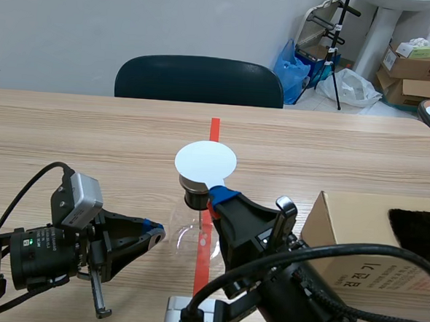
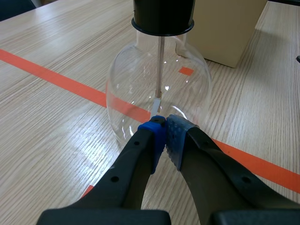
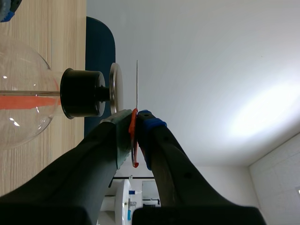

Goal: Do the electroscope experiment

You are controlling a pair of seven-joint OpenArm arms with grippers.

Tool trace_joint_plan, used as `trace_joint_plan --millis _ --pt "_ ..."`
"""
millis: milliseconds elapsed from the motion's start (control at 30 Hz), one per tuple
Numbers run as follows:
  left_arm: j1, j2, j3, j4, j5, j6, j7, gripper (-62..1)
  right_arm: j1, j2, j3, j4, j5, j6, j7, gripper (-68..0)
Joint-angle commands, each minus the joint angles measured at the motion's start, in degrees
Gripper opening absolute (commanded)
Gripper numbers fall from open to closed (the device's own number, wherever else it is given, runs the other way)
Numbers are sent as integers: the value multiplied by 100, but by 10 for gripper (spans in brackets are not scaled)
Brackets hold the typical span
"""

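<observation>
- Electroscope (image 1: 194, 198) stands upright on the worktop (image 1: 92, 139), over the red tape line (image 1: 215, 128) and between the two arms. It is a clear glass bulb (image 2: 136, 84) with a black stopper (image 3: 79, 93) in its neck, a metal cap (image 3: 115, 89) on top, and a thin rod (image 2: 160, 65) running down inside the glass.
- Right claw (image 3: 136, 117) is clamped on an orange tab (image 3: 134, 140) that carries a thin white disc (image 3: 137, 79). In the scene view the disc covers the cap from above.
- Key relation: the disc lies flat and parallel to the cap, directly over it on the line of the upright rod. The right wrist view shows a narrow gap between them, so they are near but not touching.
- Left claw (image 2: 164, 124) is closed on nothing, blue pads (image 2: 176, 136) pressed together, with its tips at the lower wall of the bulb. Whether they touch the glass cannot be told.
- Judgement: the right arm is the one placed for the next step. Its move likely runs straight down or up along that axis with the disc kept level, since a tilt would bring one edge to the cap first.
- Cardboard box (image 1: 356, 235) sits just beside the right arm, off that line.
</observation>
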Motion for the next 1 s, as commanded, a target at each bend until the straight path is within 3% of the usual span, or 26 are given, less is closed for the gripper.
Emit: trace_joint_plan --millis 0,200,667,967 --pt "-15 0 -22 98 -52 -11 -59 -575 37 44 -20 138 2 -66 -22 -658" --pt "-15 0 -22 98 -52 -11 -59 -575 37 46 -20 138 2 -66 -629 -658" --pt "-15 0 -22 98 -52 -11 -59 -575 35 46 -20 138 4 -66 -3220 -658" --pt "-15 0 -22 98 -52 -11 -59 -575 35 46 -20 138 4 -66 -3495 -658"
